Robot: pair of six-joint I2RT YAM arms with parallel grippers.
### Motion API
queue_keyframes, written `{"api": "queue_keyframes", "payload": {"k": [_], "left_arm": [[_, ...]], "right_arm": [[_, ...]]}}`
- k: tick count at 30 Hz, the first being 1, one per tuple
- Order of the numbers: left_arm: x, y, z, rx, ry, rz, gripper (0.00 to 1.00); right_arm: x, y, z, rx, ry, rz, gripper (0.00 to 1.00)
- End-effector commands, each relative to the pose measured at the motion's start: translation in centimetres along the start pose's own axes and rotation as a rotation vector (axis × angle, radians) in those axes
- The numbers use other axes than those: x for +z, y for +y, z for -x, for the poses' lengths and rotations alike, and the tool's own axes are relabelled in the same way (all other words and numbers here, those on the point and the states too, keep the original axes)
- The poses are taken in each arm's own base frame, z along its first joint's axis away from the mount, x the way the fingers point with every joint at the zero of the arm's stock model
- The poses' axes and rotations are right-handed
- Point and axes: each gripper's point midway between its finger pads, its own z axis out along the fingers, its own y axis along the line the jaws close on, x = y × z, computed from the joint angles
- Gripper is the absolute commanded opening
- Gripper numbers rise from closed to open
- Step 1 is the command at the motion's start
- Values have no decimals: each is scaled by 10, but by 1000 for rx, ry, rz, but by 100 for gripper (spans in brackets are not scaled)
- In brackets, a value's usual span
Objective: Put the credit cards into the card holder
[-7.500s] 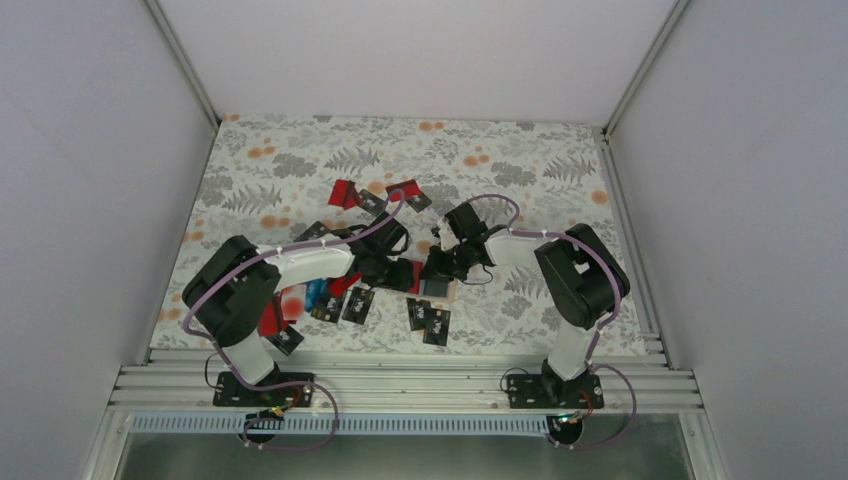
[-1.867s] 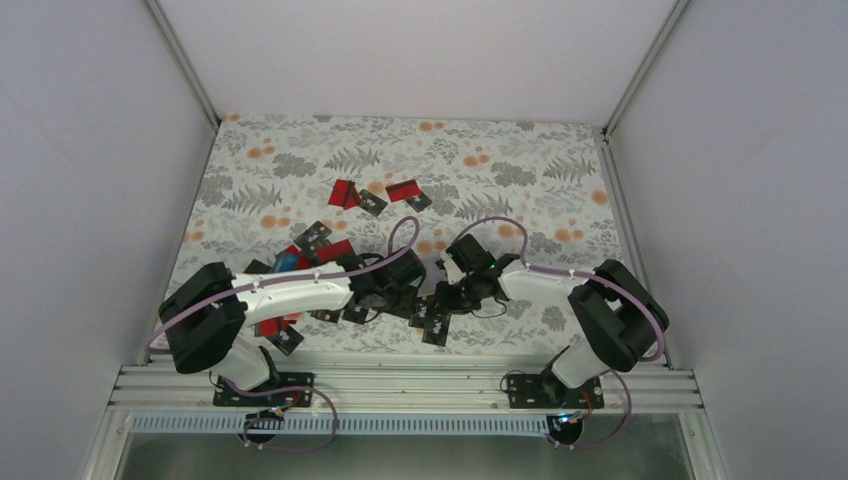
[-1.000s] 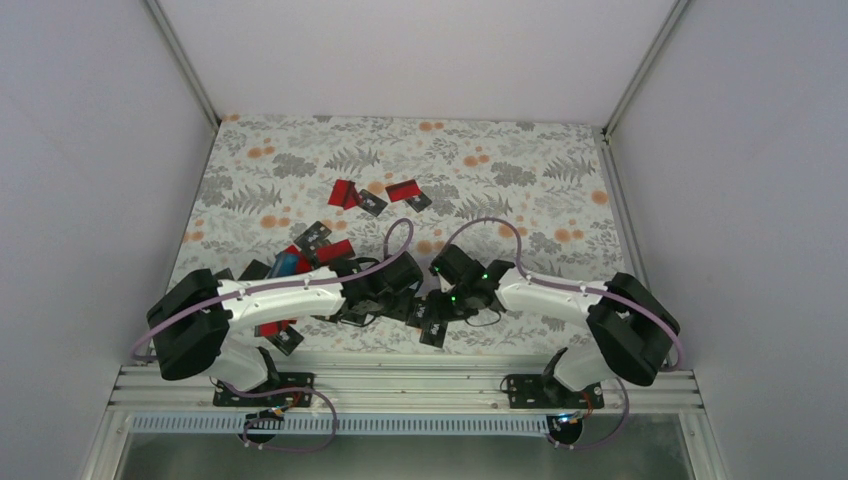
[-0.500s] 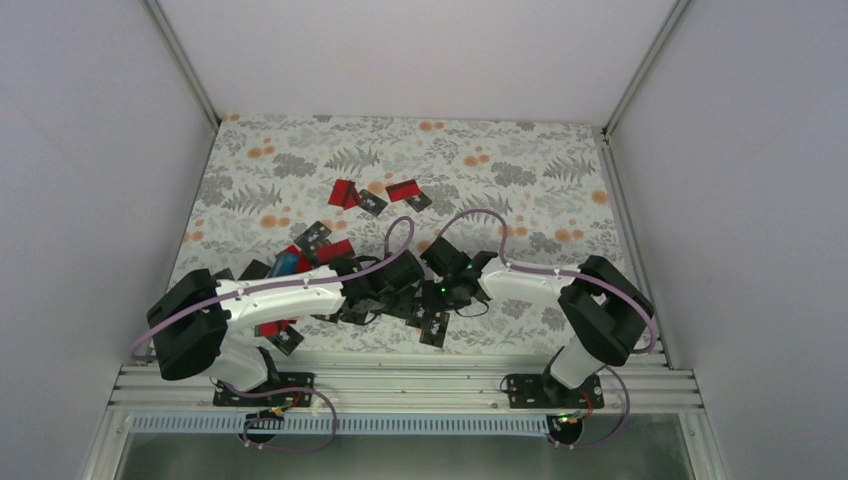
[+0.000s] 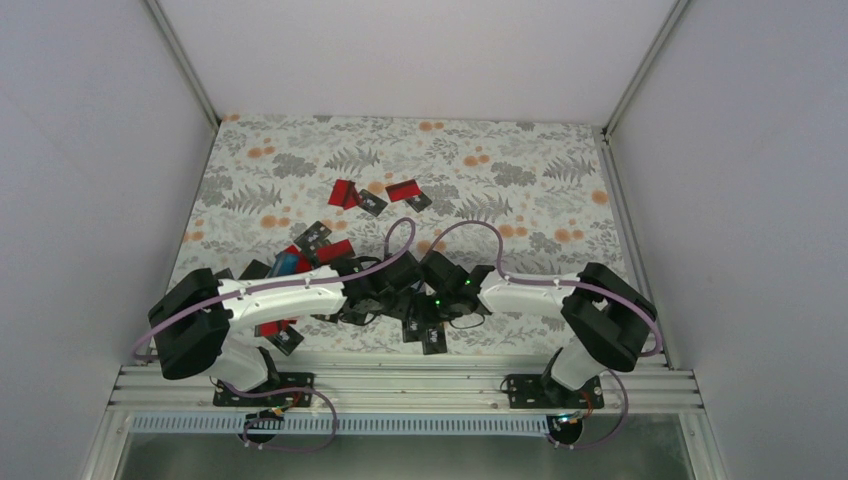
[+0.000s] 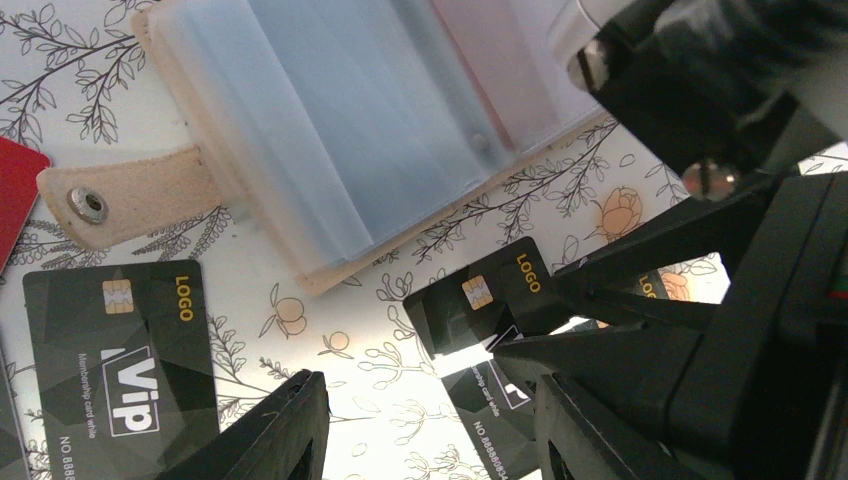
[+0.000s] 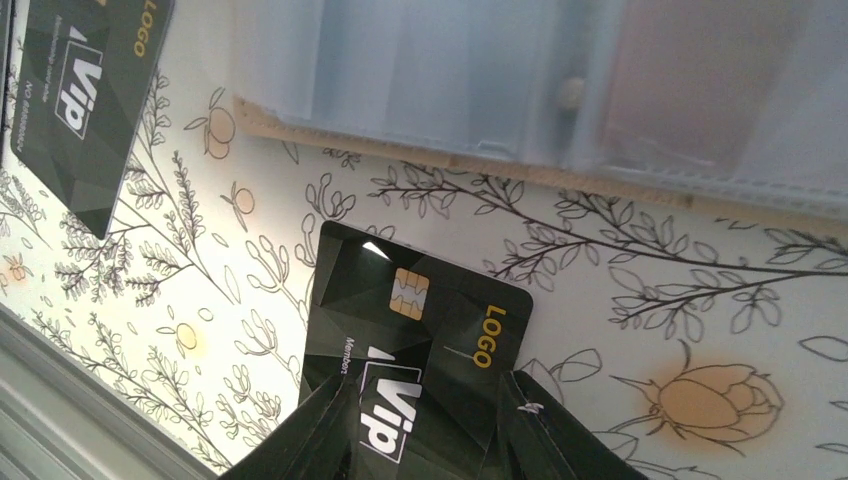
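L fingers: the left fingers [image 6: 290,430] are apart and hold nothing. The flower-print table [image 6: 330,350] shows in the gap.
R fingers: the right fingers [image 7: 540,445] are part open over a black card that lies flat on the table. The end w/ the gold chip and "LOGO" sticks out past the tips.
Holder: the card holder [image 6: 360,130] lies open on the table, grey-blue pockets up, just ahead of both sets of tips.
Gap: the black card's front edge is near the holder's tan edge but not touching. A strip of table lies betw them.
Strap: a tan strap [image 6: 130,200] w/ a metal snap sticks out of the holder, ahead and to the left of the left fingers.
Flat card: a VIP card [image 6: 125,360], black, lies flat just ahead of the left-side tip of the left fingers.
Red bit: a red card corner [image 6: 15,190] shows beside the strap, far left of the left fingers.
Low card: a second black card [image 6: 490,400] lies on the table under the right fingers; most of it is hidden.
From above: both sets of fingers meet nose to nose, and the holder is hidden under them.
Near side: a loose black card [image 5: 435,340] lies on the near side of the tips.
Far side: two red cards [image 5: 345,192] lie well beyond the tips.
Pile: a card pile [image 5: 283,262] of red, black and blue cards lies by the left arm [image 5: 290,288].
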Motion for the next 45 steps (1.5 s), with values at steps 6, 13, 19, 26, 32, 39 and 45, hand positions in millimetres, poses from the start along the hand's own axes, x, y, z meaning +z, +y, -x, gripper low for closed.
{"api": "queue_keyframes", "payload": {"k": [6, 13, 19, 26, 32, 39, 45], "left_arm": [[1, -6, 4, 5, -17, -21, 53], [1, -9, 7, 21, -20, -21, 53], [5, -16, 9, 33, -20, -49, 53], [19, -39, 7, 73, 11, -143, 51], [26, -64, 9, 117, 35, -239, 49], [34, -75, -1, 158, 86, -280, 44], [38, -74, -14, 164, 117, -295, 40]], "right_arm": [[1, -34, -45, 41, 137, -159, 39], [5, -34, -49, 44, 162, -156, 39], [-22, -22, -21, 81, 38, -118, 42], [-54, -32, -39, 211, 21, 2, 49], [-60, -23, -85, 266, 142, 178, 54], [-50, -23, -107, 286, 211, 253, 55], [-39, -22, -108, 322, 209, 291, 54]]}}
